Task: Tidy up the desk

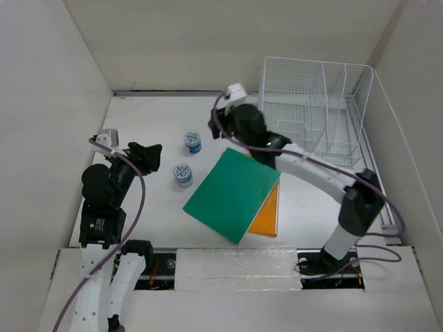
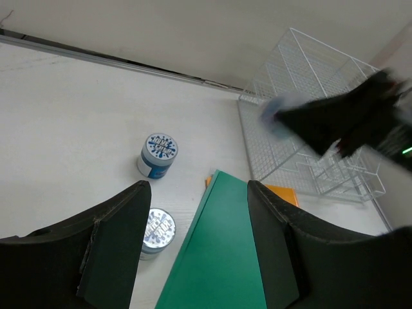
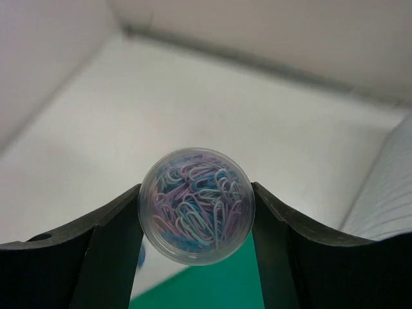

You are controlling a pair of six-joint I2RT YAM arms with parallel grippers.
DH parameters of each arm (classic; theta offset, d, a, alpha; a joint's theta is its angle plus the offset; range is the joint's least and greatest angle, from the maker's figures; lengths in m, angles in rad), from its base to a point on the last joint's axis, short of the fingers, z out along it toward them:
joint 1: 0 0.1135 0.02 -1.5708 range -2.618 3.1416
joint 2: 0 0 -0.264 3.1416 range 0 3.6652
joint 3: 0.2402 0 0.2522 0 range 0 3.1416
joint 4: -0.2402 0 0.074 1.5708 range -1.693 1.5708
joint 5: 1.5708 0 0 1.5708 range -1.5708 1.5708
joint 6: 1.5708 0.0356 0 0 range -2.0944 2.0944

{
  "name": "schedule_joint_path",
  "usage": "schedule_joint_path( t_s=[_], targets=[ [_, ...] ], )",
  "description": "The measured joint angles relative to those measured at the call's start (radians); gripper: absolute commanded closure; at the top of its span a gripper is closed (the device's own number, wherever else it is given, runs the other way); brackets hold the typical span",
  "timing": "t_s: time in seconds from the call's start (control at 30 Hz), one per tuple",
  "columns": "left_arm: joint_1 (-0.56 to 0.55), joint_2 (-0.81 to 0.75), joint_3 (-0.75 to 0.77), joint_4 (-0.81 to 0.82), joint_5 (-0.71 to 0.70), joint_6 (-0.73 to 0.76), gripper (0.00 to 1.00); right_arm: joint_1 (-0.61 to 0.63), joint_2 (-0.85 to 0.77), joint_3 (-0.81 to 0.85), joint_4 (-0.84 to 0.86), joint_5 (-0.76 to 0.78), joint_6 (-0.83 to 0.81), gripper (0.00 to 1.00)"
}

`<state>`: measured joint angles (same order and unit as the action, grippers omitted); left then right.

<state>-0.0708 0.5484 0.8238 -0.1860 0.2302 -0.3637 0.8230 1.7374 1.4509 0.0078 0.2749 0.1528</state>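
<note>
- The desk [image 1: 149, 214] is the white tabletop that fills the floor between plain white walls; both arms are bolted at its near edge.
- The right gripper [image 3: 196, 215] is clamped on a clear round tub [image 3: 196, 193], one finger on each side of it. The tub is packed with pastel paper clips.
- In the top view the right arm reaches far and left. Its wrist is above the far corner of the green folder [image 1: 232, 194], just left of the rack [image 1: 315, 104].
- The left gripper [image 2: 197, 188] hangs over the left side of the desk with its jaws apart and nothing between them.
- The green folder lies askew mid-desk on top of an orange folder [image 1: 268, 216], which shows only along its right edge and at its far corner.
- Two small tubs with blue patterned lids stand left of the folders, apart from each other: the far tub [image 1: 192, 142] and the near tub [image 1: 183, 174].
- The near tub is close to the green folder's left edge.
- The rack, white wire with dividers, stands in the far right corner.
</note>
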Motion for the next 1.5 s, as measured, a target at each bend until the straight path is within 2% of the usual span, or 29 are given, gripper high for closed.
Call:
schedule_joint_path(
  t_s=[0.1,0.23,0.37,0.53,0.67,0.83,0.93,1.17,1.4,1.5],
  targets=[
    [0.000,-0.008,0.000,0.002,0.003,0.000,0.42,-0.112,-0.159,0.060,0.007,-0.006,0.000,0.45],
    [0.000,-0.010,0.000,0.003,0.006,0.000,0.42,-0.261,-0.237,0.153,-0.002,0.011,0.000,0.45],
    [0.000,-0.010,0.000,0.003,0.006,0.000,0.42,-0.349,-0.179,0.244,-0.046,0.021,-0.003,0.44],
    [0.000,-0.010,0.000,0.003,0.014,0.000,0.42,-0.428,0.029,0.418,-0.165,0.030,-0.011,0.44],
    [0.000,-0.010,-0.006,0.006,0.021,0.000,0.42,-0.468,0.182,0.517,-0.249,0.045,-0.024,0.43],
    [0.000,-0.009,-0.013,0.006,0.024,0.000,0.42,-0.498,0.272,0.582,-0.333,0.050,-0.032,0.42],
    [0.000,-0.009,-0.013,0.007,0.025,0.000,0.42,-0.512,0.278,0.584,-0.346,0.049,-0.034,0.40],
    [0.000,-0.009,-0.013,0.007,0.025,0.000,0.42,-0.541,0.296,0.606,-0.347,0.039,-0.033,0.25],
    [0.000,-0.009,-0.013,0.008,0.025,0.000,0.42,-0.557,0.325,0.607,-0.349,0.020,-0.030,0.24],
    [0.000,-0.009,-0.013,0.008,0.024,0.001,0.42,-0.561,0.325,0.607,-0.347,0.008,-0.026,0.17]
  ],
)
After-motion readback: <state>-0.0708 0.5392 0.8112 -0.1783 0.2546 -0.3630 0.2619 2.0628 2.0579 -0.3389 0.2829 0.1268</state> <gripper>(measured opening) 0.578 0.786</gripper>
